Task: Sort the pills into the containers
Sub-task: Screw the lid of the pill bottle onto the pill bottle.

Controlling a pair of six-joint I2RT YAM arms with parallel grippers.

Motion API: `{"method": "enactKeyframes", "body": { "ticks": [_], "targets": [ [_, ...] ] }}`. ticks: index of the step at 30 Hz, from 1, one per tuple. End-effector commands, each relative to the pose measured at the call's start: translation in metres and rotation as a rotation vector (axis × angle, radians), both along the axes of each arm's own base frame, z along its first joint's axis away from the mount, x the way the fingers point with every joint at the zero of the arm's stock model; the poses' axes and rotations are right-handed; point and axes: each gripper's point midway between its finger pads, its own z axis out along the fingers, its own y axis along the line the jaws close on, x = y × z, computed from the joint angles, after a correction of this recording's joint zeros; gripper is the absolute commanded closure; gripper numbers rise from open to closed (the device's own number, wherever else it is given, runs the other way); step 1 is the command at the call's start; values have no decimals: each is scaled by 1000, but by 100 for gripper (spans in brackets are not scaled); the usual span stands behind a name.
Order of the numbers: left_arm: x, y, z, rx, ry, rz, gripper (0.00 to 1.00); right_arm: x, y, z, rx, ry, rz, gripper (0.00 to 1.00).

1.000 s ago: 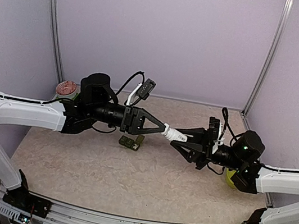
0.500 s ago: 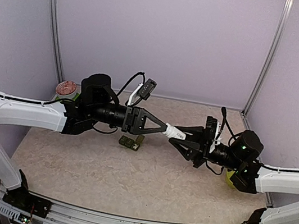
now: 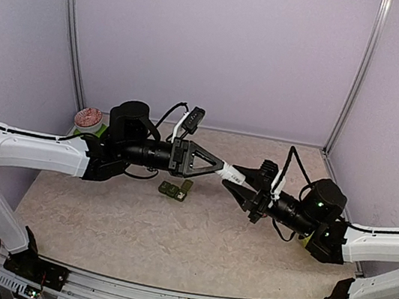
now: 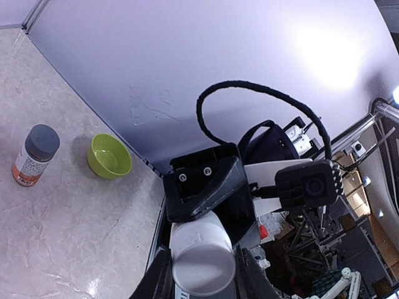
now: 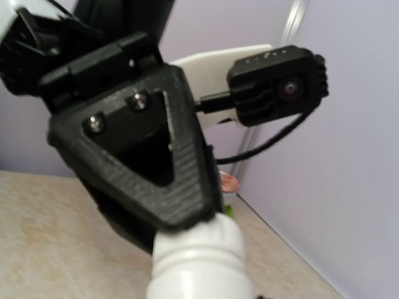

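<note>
**Top view, with the two wrist views.** The left gripper [image 3: 224, 171] and the right gripper [image 3: 244, 182] are meeting tip to tip in mid-air above the table [image 3: 169, 243], and a white bottle [image 3: 234, 175] is bridging the gap between them.

The left gripper is clamping narrowly on one end of the bottle. In the left wrist view its two fingers [image 4: 159, 281] are pressing against either side of the round white end that is facing the camera. The right gripper is gripping the other end, also at a narrow opening. The left wrist view is showing one of the right gripper's dark fingers lying over the far part of the bottle, while the right wrist view is not showing its own fingertips. In the right wrist view the bottle is narrowing to a neck where the left gripper's black triangular finger is touching it.

The containers [image 3: 174, 189] — a dark green strip of joined lidded compartments — are lying flat on the table below the left gripper's wrist, well apart from both sets of fingers.

A lime-green bowl [image 4: 109, 156] is sitting close to the foot of the wall. A grey-capped bottle [image 4: 36, 154] with an orange label is standing upright near it. A red-topped round object [image 3: 88, 118] is resting at the far left corner, partly behind the left arm.
</note>
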Motion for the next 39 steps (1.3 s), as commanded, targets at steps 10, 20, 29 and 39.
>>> {"method": "enactKeyframes", "body": {
  "ticks": [10,20,29,39],
  "targets": [
    [-12,-11,-13,0,14,-21,75,-23,11,25,37,-105,16,80],
    [-10,2,-10,-14,-74,-7,38,-33,2,32,81,-59,51,80],
    [-6,16,20,-51,-159,76,1,-24,0,31,85,-35,5,81],
    [-10,7,25,-59,-136,96,1,-11,1,35,103,-36,-60,82]
  ]
}}
